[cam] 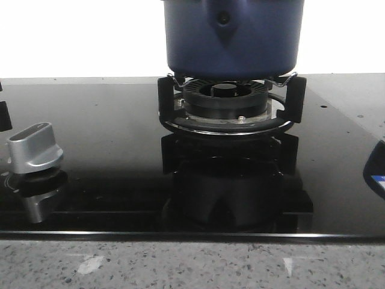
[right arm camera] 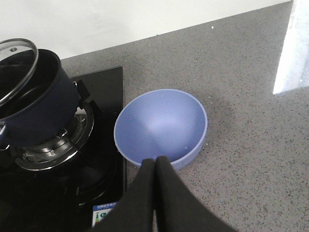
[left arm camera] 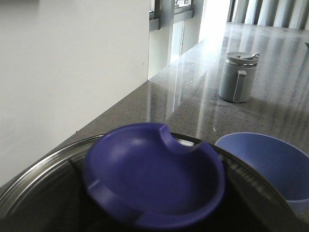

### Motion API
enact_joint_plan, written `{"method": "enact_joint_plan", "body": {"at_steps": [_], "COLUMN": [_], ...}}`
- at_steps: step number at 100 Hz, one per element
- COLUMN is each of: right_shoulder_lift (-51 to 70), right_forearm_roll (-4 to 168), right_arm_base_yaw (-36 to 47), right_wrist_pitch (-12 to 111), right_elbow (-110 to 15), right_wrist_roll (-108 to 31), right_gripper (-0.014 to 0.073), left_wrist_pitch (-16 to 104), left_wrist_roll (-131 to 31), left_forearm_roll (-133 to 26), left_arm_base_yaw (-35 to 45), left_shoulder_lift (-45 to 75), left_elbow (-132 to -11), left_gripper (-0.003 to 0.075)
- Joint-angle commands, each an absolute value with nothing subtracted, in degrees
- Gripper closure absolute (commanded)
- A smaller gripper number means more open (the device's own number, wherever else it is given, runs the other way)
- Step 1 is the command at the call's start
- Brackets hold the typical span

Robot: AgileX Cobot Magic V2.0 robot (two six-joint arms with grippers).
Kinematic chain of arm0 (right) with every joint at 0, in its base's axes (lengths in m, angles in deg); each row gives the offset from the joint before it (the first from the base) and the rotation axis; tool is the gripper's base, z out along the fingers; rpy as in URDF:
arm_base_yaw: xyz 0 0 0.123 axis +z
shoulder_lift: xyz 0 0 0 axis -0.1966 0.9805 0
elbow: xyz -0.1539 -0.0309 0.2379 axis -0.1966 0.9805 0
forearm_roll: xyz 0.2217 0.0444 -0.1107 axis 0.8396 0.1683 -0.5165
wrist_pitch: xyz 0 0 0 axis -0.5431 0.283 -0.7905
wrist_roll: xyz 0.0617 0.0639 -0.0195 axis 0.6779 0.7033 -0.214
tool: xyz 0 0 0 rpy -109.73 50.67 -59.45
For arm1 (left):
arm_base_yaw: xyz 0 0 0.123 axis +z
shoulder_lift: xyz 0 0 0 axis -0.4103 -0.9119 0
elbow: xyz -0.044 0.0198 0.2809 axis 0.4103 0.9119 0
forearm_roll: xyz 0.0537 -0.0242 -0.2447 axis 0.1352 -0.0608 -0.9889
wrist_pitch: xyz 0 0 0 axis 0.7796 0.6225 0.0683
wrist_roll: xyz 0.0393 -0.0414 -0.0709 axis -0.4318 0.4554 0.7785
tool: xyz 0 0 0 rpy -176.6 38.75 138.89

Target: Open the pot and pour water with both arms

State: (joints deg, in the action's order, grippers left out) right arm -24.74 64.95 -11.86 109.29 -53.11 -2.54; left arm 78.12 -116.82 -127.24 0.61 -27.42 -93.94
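Note:
The dark-blue pot (cam: 233, 36) stands on the black burner ring (cam: 225, 99); it also shows in the right wrist view (right arm camera: 41, 104). Its glass lid (right arm camera: 21, 53) with a steel rim is tilted up off the pot's mouth. In the left wrist view the lid's dark-blue knob (left arm camera: 154, 174) fills the space at the jaws, above the lid's rim (left arm camera: 29, 179). My left gripper's fingers are hidden under the knob, which they hold. My right gripper (right arm camera: 155, 162) is shut and empty, over the near rim of a light-blue bowl (right arm camera: 161, 125).
The bowl (left arm camera: 270, 159) sits on the grey speckled counter beside the black glass hob. A grey lidded jug (left arm camera: 237, 77) stands further along the counter. A silver stove knob (cam: 34, 147) is at the hob's left. A sticker (right arm camera: 104, 212) marks the hob's corner.

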Motion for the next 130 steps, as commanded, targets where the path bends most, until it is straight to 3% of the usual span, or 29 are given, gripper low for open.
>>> {"method": "enact_joint_plan", "body": {"at_steps": [1, 84, 130], "right_shoulder_lift": [-24.00, -24.00, -24.00], "right_forearm_roll": [64.75, 64.75, 64.75], "right_arm_base_yaw": [-11.87, -11.87, -11.87], "right_wrist_pitch": [105.78, 105.56, 104.05], "right_elbow": [-54.36, -54.36, -54.36], "right_wrist_roll": [-3.35, -3.35, -3.35], "right_gripper": [0.0662, 0.0662, 0.0662], "left_wrist_pitch": [79.73, 79.76, 78.14], "left_wrist_roll": [-116.91, -116.91, -113.71], "left_forearm_roll": [-134.69, -134.59, -125.71], "left_arm_base_yaw": [0.12, -2.89, -2.15], "left_shoulder_lift": [-25.46, -30.55, -27.60], "left_elbow": [-96.91, -101.83, -101.83], "left_gripper": [0.0436, 0.0436, 0.0436]}}
